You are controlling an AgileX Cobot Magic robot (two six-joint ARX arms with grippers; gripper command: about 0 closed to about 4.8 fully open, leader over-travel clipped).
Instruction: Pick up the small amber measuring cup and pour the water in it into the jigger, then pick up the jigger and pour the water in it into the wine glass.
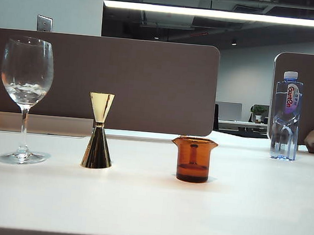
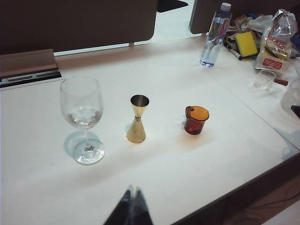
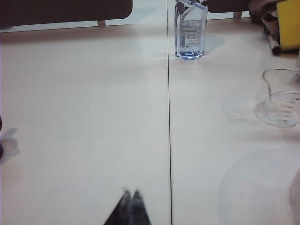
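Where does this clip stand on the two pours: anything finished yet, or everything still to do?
Hard to call. The wine glass already holds a little clear liquid but the amber cup looks about a third full, so both pours may be still to do. Nothing is in hand: the left claw is shut above the table, the right claw is shut low over the table. The jigger stands upright, its contents not visible.

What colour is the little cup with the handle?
Amber, orange-brown measuring cup; the left wrist view shows it best.
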